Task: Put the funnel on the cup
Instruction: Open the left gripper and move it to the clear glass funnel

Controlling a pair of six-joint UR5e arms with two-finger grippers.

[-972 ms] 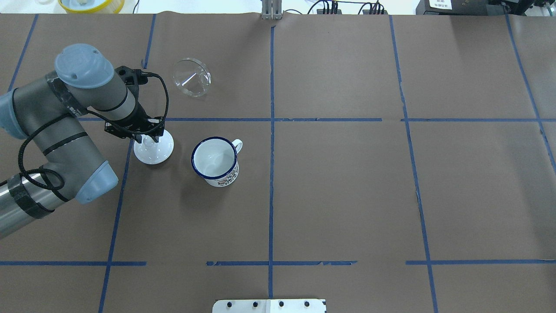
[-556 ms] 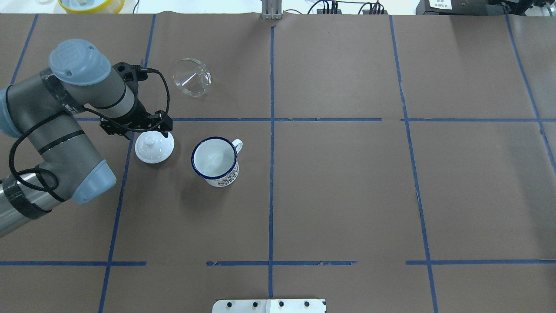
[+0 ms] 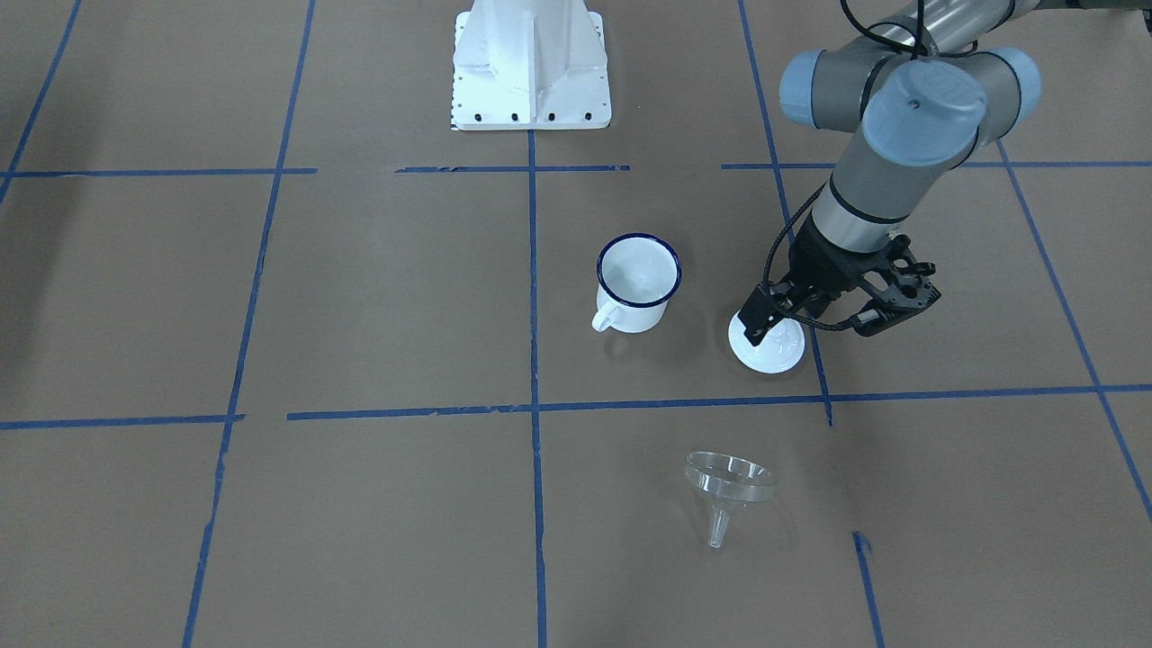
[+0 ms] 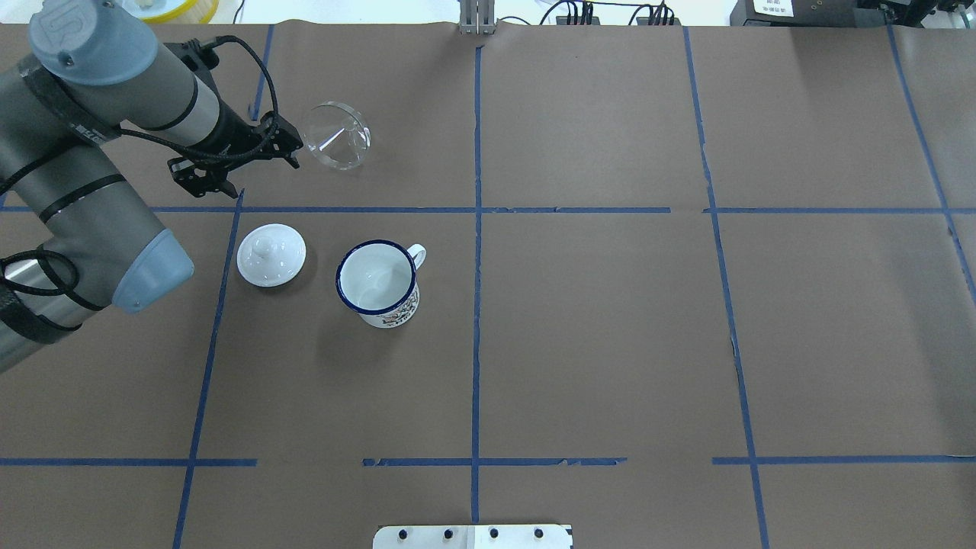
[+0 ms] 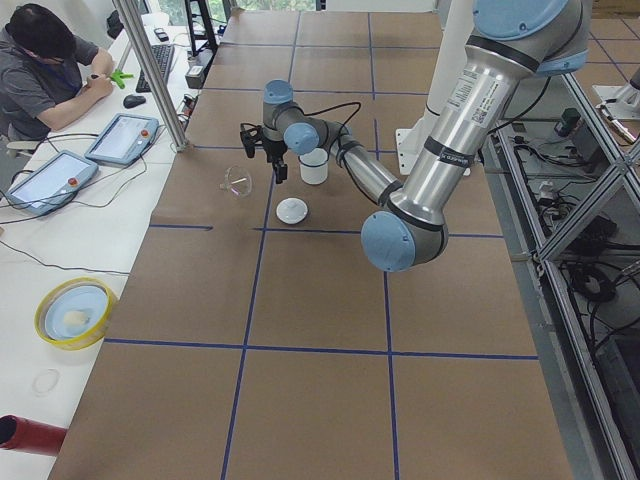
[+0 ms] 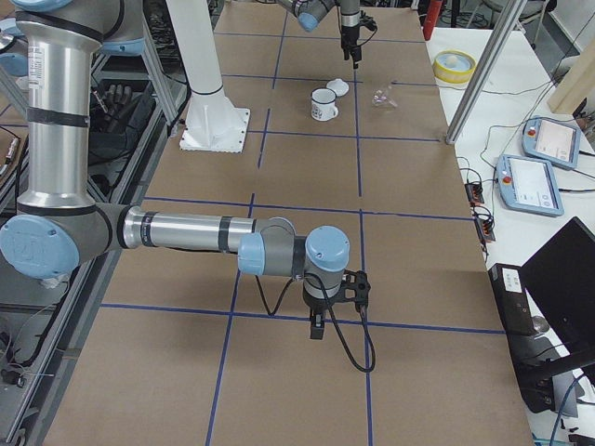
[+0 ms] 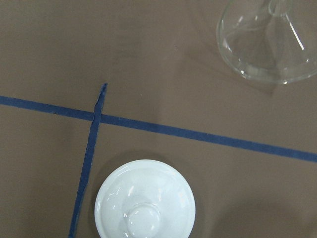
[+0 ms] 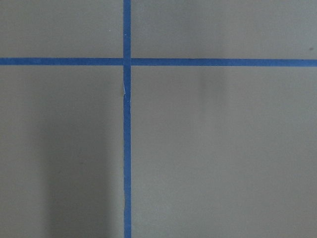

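Note:
The clear funnel [image 4: 337, 136] lies tilted on its side at the far left of the table, and shows in the front view [image 3: 727, 486] and the left wrist view [image 7: 270, 42]. The white cup [image 4: 377, 280] with a dark blue rim stands upright and empty, handle to the right. My left gripper [image 4: 245, 162] is open and empty. It hangs raised above the table, left of the funnel and beyond the white lid [image 4: 271, 255]. My right gripper [image 6: 316, 330] points down over bare table far from them; it is open and empty.
The white knobbed lid [image 7: 145, 201] lies flat left of the cup. Blue tape lines cross the brown table [image 4: 610, 343]. A yellow bowl [image 4: 160, 8] sits past the far edge. The robot base [image 3: 531, 63] stands at the near edge. An operator [image 5: 45, 60] sits at a side desk.
My left gripper let go of the lid's knob, rose and moved away toward the funnel. The lid stays flat on the table. Cup and funnel have not moved.

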